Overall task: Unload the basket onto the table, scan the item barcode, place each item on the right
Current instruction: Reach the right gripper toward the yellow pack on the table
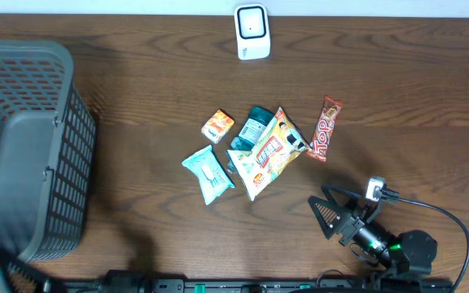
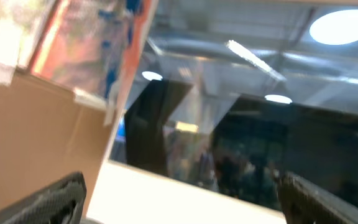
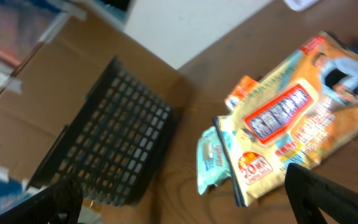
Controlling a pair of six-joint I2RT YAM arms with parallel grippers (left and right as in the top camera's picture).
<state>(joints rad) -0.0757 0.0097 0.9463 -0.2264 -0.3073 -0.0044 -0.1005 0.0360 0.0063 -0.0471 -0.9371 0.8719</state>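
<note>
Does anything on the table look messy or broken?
A little messy: the big yellow crinkly snack bag lies tilted on top of the dark teal packet, partly hiding it. Nothing looks spilled or torn.

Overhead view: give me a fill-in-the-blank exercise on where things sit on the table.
The black basket stands at the ___ side of the table. The red snack bar lies to the ___ of the yellow snack bag. The scanner at the far edge is coloured ___. The right end effector is ___, holding nothing.
Missing words: left; right; white; open.
</note>
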